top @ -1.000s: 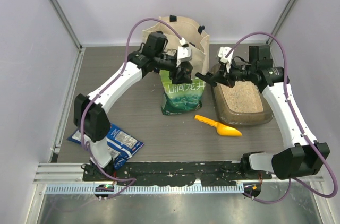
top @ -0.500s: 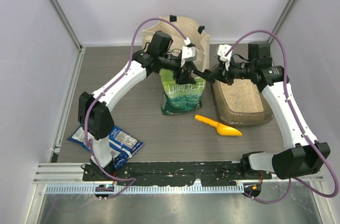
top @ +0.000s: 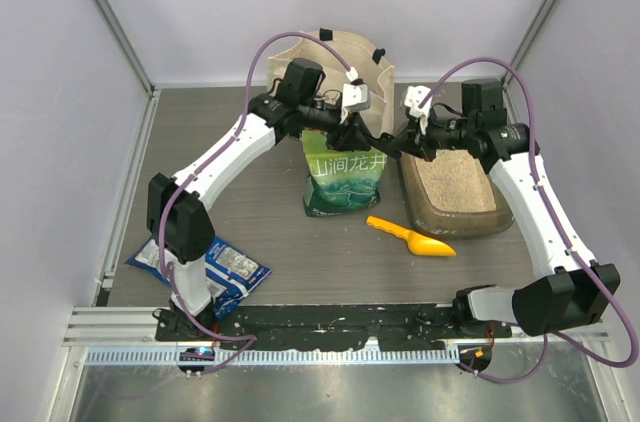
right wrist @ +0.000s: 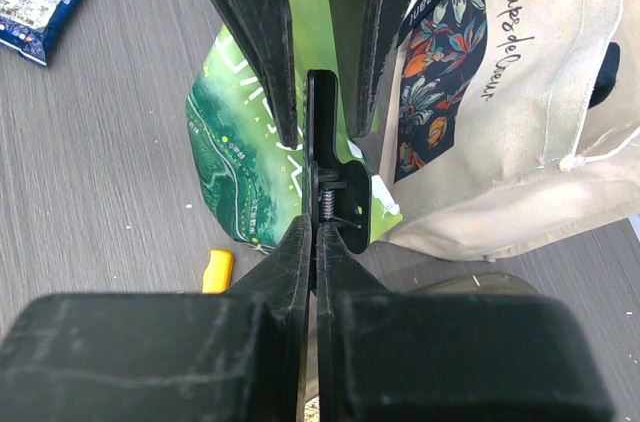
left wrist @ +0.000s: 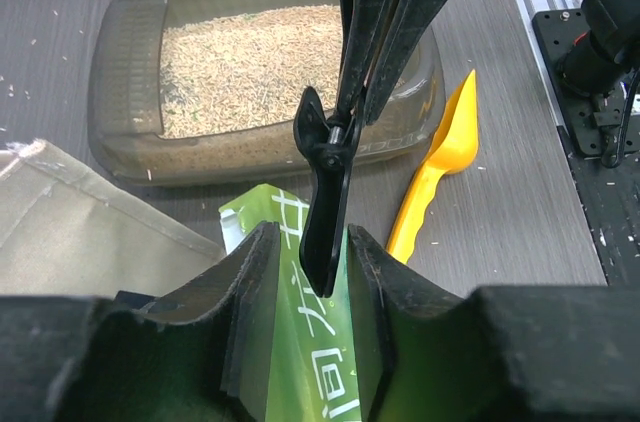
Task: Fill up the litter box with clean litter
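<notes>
While the two arms meet above the green pouch (top: 345,182), the job looks to be at the unsealing stage. A black clip (right wrist: 320,132) is shared between them, and it seems to hang free of the pouch top, though I cannot be sure it is not touching. The right hand (right wrist: 313,227) is clamped tight on one end of the clip. The left hand (left wrist: 307,242) has its jaws either side of the other end, one finger about touching and a sliver of gap at the other, so I would not call it a grip yet.

The litter box (top: 450,229) sits on the table (top: 270,222) just right of the pouch, under the right forearm. A pale layer of litter (top: 455,187) already covers its floor, and a yellow scoop (top: 412,238) lies in front, between pouch and box.

Next, I reckon the left hand must bite firmly before the right lets go, or the clip drops. After that the clip wants setting aside, so the pouch can be opened for more filling.

The left arm arcs up from its base with its forearm pointing right. The right arm bends at the elbow, its forearm reaching left over the box
</notes>
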Tool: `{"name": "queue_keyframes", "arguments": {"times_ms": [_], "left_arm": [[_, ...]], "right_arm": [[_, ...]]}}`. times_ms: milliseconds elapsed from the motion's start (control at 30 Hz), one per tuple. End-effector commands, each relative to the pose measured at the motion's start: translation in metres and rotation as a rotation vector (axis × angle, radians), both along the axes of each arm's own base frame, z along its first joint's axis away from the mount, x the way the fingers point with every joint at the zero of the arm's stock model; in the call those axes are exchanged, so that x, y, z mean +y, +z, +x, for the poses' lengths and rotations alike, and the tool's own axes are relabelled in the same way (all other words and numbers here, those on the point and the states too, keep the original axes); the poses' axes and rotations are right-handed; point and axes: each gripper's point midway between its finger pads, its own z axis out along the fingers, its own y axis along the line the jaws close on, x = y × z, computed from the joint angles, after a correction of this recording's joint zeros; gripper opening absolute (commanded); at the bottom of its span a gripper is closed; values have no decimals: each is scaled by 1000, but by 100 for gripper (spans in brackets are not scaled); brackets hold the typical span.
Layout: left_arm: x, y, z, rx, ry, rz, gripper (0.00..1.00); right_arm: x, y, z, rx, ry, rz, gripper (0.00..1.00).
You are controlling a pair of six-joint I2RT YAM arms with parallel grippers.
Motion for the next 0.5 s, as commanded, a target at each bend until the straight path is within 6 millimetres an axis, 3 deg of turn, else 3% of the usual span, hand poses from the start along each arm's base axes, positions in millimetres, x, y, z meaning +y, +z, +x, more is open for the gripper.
{"name": "queue_keyframes", "arguments": {"times_ms": [0,133,200,233,267,367,467], "left_arm": [[-5,28,-3,-41,-27,-47,30],[-5,28,-3,-28,-30,-40,11],[-5,26,-3,-26,-27,-35,2],[-4,25,-3,-25,-28,-33,0],[-3,26,-3,-26,-26,-31,0],[2,25,-2,0,-14,-27,0],[8,28,-1,51,-7,-44,0]], "right_arm": [[5,7,3,-50,21,9,1],[5,5,4,-25,-4,26,2],[5,7,7,7,-35,51,16],[4,9,8,35,-51,69,27],[0,13,7,111,-73,135,49],[-8,31,5,241,-98,288,77],[-10,41,11,257,-115,361,84]]}}
